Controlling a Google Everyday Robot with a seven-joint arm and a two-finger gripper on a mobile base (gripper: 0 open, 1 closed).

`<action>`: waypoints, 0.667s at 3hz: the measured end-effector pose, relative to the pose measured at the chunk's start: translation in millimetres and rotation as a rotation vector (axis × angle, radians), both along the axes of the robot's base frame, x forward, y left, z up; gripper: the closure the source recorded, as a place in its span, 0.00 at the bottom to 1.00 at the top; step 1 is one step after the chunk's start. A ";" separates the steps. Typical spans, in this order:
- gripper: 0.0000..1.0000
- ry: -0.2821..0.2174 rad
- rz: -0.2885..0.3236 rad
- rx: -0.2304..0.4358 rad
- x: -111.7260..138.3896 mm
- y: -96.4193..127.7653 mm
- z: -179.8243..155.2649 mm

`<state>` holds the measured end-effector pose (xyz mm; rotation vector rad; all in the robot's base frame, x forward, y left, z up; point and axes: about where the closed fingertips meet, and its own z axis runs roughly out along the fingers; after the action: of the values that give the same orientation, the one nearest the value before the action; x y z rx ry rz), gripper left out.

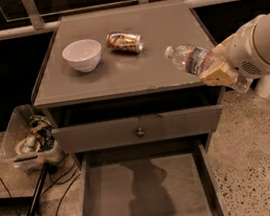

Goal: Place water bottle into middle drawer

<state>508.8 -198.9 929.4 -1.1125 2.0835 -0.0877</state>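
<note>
The water bottle [196,59] is clear and ribbed, with a white cap and a red-and-blue label. My gripper [219,73] is shut on the water bottle and holds it tilted in the air, cap pointing up-left, above the cabinet top's front right corner. The middle drawer [147,189] stands pulled open below, a shallow grey-brown tray with a bare floor; the arm's shadow lies on it. The bottle is up and to the right of the drawer.
A white bowl [82,55] and a gold-brown can [124,42] on its side sit on the cabinet top [134,72]. A shut drawer front with a round knob [140,132] is above the open drawer. A clear bin of clutter [29,141] and cables lie on the floor at left.
</note>
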 end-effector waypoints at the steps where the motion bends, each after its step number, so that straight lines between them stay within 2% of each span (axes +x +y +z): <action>1: 1.00 0.011 0.014 -0.006 -4.7 7.5 -16.0; 2: 1.00 0.052 0.021 -0.001 -14.3 26.3 -64.6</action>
<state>494.5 -172.6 864.8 -1.1486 2.1176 -0.0505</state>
